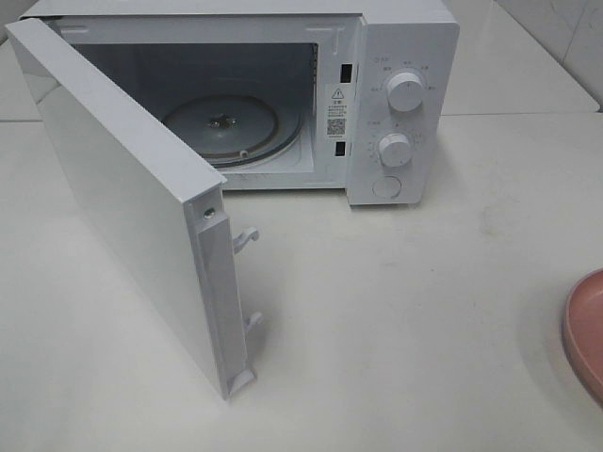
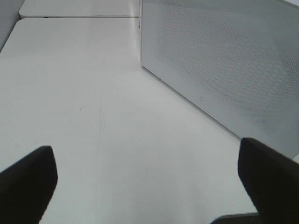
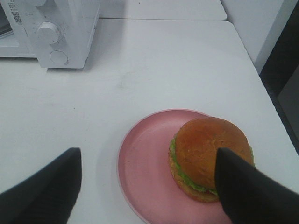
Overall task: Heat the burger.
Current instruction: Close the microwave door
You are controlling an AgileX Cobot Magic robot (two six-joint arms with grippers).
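Where it sits on pink plate (image 3: 140, 168): glossy golden-domed burger (image 3: 205, 151).

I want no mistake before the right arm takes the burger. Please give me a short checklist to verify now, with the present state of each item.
1. Microwave door open: ok, it stands swung wide.
2. Glass turntable free to receive food: ok, nothing lies on it.
3. Burger upright on the pink plate: ok, it sits toward one side of the plate.
4. Right gripper open and holding nothing: ok; one finger overlaps the burger in the right wrist view, contact cannot tell.
5. Left gripper open and holding nothing: ok, only bare table lies between its fingers.
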